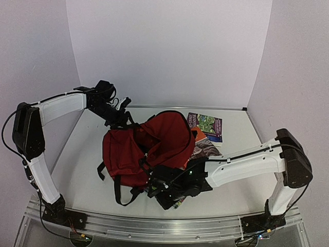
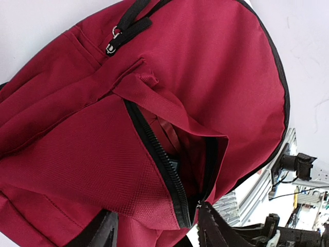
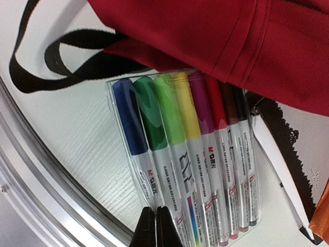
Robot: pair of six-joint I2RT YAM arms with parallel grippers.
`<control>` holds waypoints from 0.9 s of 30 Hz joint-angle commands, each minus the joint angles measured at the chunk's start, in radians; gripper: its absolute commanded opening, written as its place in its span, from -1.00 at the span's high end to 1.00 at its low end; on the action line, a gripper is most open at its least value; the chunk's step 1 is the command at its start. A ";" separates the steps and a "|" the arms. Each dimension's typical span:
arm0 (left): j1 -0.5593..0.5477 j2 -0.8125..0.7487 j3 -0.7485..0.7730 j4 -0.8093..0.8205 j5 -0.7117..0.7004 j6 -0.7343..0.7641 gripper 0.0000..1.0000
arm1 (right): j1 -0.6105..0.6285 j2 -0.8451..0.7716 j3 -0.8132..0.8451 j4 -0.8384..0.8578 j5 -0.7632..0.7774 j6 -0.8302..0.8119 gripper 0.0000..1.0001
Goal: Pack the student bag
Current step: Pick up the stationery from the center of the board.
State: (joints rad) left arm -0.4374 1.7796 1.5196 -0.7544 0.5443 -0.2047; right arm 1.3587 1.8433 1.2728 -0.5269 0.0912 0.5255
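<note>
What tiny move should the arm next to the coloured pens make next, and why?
Probably the right gripper should draw the marker pack a little back toward itself, out from under the student bag. Its jaws are shut at the pack's near edge, and the bag's red fabric lies over the pack's far end, so lifting straight up might snag.
</note>
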 commanded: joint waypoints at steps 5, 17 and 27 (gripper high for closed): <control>-0.015 -0.186 -0.118 0.193 -0.028 -0.332 -0.43 | -0.065 -0.100 -0.064 0.091 -0.008 0.012 1.00; -0.245 -0.448 -0.649 0.553 -0.147 -0.853 -0.37 | -0.085 -0.112 -0.115 0.136 -0.011 0.019 1.00; -0.397 -0.362 -0.809 0.736 -0.114 -1.068 -0.26 | -0.090 -0.097 -0.106 0.141 -0.002 0.030 1.00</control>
State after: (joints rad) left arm -0.7977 1.3817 0.7472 -0.1516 0.4248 -1.1595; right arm 1.2999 1.7576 1.1748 -0.4090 0.0132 0.5373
